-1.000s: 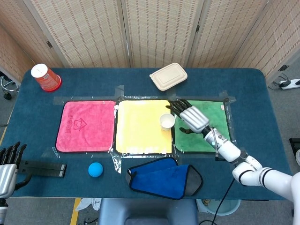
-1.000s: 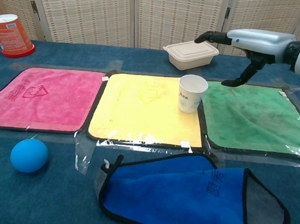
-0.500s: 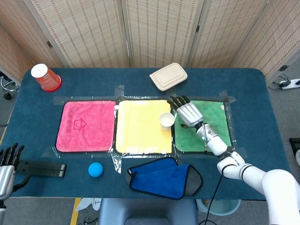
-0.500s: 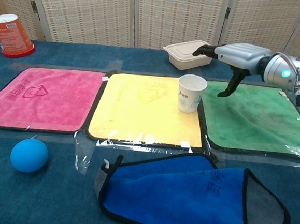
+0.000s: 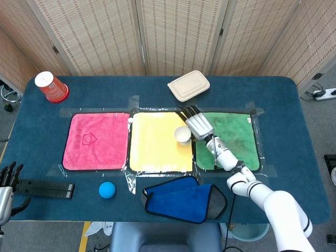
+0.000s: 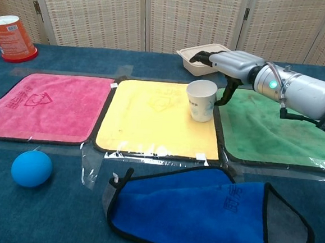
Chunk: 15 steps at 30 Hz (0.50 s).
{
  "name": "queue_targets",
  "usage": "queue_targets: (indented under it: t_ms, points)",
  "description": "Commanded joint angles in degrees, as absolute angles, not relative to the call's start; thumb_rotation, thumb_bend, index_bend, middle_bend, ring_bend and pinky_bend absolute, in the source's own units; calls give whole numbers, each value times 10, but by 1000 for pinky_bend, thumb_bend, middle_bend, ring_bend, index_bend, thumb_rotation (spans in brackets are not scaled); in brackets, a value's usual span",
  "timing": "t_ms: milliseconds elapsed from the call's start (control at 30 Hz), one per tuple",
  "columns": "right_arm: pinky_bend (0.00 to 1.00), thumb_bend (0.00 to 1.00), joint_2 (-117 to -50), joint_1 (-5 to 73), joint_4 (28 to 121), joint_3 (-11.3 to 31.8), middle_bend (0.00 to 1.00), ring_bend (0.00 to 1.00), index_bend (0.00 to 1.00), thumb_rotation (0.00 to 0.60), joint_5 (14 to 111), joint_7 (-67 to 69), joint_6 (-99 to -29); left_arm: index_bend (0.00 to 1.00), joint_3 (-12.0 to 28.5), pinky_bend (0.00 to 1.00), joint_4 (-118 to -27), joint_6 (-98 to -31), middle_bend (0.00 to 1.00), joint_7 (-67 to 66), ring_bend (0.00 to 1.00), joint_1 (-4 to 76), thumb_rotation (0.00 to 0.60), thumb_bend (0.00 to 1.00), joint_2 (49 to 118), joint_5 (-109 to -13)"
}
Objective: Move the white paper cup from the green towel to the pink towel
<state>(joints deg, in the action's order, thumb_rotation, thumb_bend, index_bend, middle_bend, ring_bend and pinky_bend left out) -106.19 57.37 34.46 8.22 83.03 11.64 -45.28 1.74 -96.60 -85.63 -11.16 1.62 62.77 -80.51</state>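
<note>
Setting: dark blue table before woven screens; pink towel, yellow towel and green towel taped in a row. White paper cup: upright, mouth up, on the yellow towel's right edge, off the green one. Right hand: just right of the cup at about mid-height, fingers reaching past its far side, thumb down beside its wall; contact cannot be told. Pink towel lies well to the cup's left. Left hand: at the table's near-left corner, holding nothing; right hand far nearer.
</note>
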Motion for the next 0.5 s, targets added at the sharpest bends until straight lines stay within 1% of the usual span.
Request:
queue_targets:
  t_ms: [33, 333, 500]
  points:
    - [0, 204, -1073, 582, 334, 80, 0, 0, 0, 600, 837, 126, -457, 60, 18, 0, -966, -857, 39, -112, 69, 16, 600, 322, 628, -805]
    - [0, 204, -1097, 601, 324, 79, 0, 0, 0, 600, 851, 148, -471, 60, 17, 0, -963, -857, 39, -109, 69, 13, 600, 323, 627, -803]
    - [0, 204, -1082, 598, 346, 74, 0, 0, 0, 600, 864, 156, -500, 60, 19, 0, -962, -858, 39, -107, 69, 13, 600, 323, 625, -803]
